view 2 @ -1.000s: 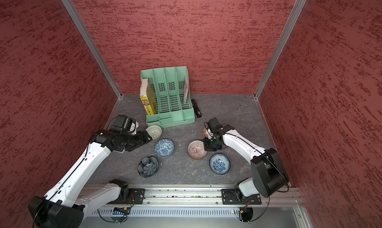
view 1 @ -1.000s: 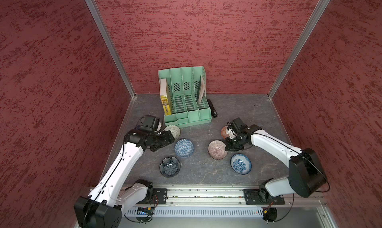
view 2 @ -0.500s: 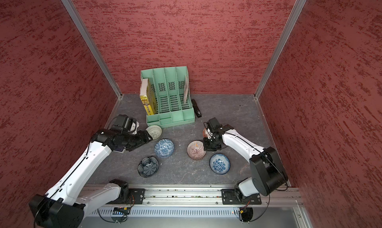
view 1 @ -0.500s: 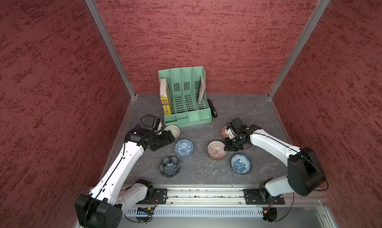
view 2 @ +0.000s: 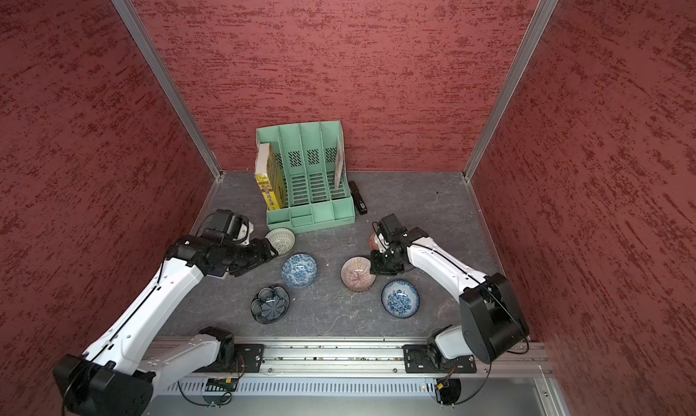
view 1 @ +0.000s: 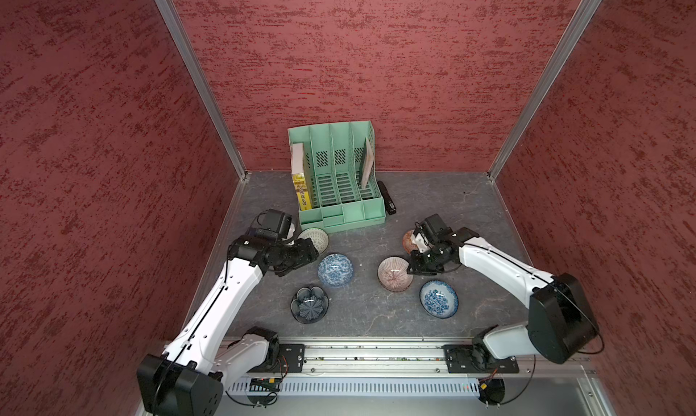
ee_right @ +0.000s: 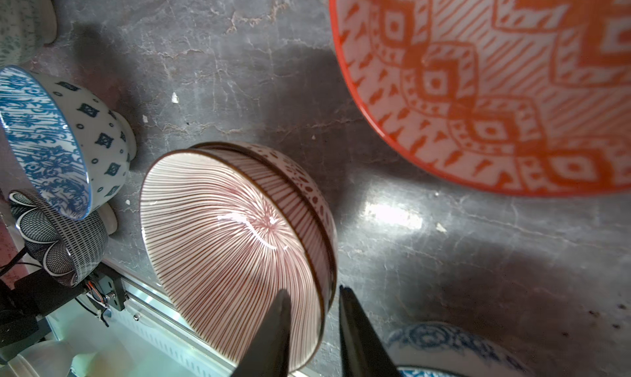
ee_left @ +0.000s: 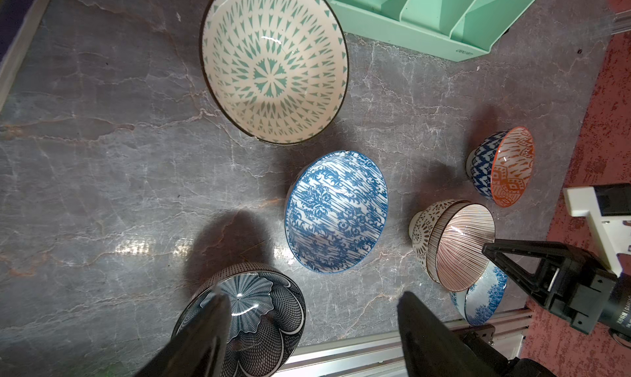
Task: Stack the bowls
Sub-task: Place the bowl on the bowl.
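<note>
Two bowls sat nested on the table (view 1: 357,320): the pink-striped bowl (ee_right: 225,242) inside the brown-lattice bowl (ee_right: 300,177). The right gripper (ee_right: 314,324) straddled the upper rim, jaws narrowly parted, closing again. The left gripper (ee_left: 310,327) hung empty, jaws wide, beside a blue-white bowl (view 1: 335,270), probably ready for the next pick.

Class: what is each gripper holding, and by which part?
The left gripper holds nothing, jaws open. The right gripper straddles the rim of the pink-striped bowl; whether it clamps cannot be told.
</note>
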You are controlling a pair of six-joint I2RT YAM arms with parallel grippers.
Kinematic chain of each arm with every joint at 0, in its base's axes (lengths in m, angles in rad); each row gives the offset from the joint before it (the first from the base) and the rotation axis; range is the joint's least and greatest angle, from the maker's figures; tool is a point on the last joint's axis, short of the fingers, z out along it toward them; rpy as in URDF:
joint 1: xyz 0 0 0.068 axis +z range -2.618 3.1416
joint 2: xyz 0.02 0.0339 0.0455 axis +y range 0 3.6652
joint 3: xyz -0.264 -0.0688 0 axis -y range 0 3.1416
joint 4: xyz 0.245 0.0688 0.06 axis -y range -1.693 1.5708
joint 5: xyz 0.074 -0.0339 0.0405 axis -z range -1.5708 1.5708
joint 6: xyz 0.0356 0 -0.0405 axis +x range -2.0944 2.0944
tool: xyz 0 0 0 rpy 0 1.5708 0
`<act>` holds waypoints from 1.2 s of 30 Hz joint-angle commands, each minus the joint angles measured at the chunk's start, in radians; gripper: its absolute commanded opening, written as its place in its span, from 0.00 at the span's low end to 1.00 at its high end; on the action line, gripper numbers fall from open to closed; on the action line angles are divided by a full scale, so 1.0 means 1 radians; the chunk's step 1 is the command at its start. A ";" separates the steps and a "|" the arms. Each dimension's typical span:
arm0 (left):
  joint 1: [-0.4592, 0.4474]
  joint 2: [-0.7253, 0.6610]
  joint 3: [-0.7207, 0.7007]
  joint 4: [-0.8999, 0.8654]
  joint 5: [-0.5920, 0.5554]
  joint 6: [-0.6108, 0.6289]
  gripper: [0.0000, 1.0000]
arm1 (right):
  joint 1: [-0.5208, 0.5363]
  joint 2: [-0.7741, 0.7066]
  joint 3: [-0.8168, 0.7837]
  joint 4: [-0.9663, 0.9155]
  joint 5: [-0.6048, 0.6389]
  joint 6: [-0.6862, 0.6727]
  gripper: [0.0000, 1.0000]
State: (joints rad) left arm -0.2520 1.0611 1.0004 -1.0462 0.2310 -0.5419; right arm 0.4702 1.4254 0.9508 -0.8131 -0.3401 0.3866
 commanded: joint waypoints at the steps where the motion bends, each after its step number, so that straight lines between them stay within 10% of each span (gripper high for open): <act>1: 0.007 -0.010 -0.009 0.012 0.004 0.004 0.80 | 0.008 -0.026 0.022 -0.036 0.007 0.003 0.26; 36: 0.007 -0.006 -0.020 0.020 0.007 0.002 0.80 | 0.010 0.021 -0.004 0.037 -0.039 0.042 0.03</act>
State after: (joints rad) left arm -0.2520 1.0603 0.9939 -1.0458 0.2314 -0.5423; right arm 0.4713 1.4441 0.9489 -0.8154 -0.3412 0.4191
